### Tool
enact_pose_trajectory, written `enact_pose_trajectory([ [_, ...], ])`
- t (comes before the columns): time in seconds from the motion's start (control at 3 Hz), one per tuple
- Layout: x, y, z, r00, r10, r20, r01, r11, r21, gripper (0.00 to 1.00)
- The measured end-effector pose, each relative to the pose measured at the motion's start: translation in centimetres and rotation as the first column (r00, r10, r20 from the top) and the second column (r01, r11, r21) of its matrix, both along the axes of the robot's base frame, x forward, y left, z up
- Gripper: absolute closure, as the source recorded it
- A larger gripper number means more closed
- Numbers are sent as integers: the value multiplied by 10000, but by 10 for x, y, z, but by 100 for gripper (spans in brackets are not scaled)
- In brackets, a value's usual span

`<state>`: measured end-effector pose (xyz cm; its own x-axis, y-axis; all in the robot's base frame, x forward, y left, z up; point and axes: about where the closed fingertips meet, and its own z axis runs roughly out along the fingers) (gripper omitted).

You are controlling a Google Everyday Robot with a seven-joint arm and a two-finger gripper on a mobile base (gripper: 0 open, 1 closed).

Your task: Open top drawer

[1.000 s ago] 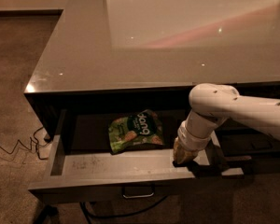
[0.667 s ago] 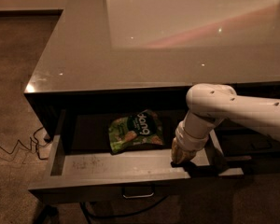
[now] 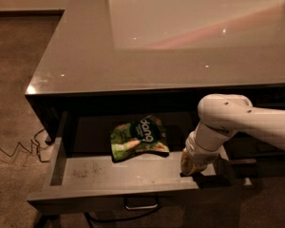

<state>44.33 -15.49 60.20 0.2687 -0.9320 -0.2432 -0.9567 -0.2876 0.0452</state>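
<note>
Slight outward travel is noted: the wide dark grey-black top drawer (image 3: 109,167) with grey inner walls and floor stands a little further out of the cabinet than it did a second ago. Its front edge and its small rectangular metal loop handle (image 3: 141,204) sit lower in the camera view than before. The cabinet corner has kept its place.

The drawer is open, pulled well clear of the dark cabinet front below the worktop. Its grey floor and left wall are exposed. The handle sits at the centre of the front panel, and nothing is touching it.

A crumpled green snack bag (image 3: 138,137) with a dark round label lies on the drawer floor. It lies toward the back, near the middle of the drawer's width.

The gripper (image 3: 189,165) reaches down into the right part of the drawer, and its tip is just behind the front panel. It stands to the right of the bag and apart from it. The gripper is closed; whether it bears on the panel cannot be told.

The white jointed robot arm (image 3: 237,122) enters from the right edge and bends downward at a rounded elbow above the drawer's right end.

The glossy grey rectangular worktop (image 3: 85,56) spans the cabinet above and shows a pale reflection. A thin dark cable (image 3: 14,151) zigzags over the brown carpeted floor (image 3: 14,80) to the left of the drawer.
</note>
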Motion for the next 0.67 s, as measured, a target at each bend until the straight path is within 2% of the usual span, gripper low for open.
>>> enact_pose_trajectory([
  [0.67, -37, -28, -6, 9974, -653, -290, 648, 9977, -182, 100],
])
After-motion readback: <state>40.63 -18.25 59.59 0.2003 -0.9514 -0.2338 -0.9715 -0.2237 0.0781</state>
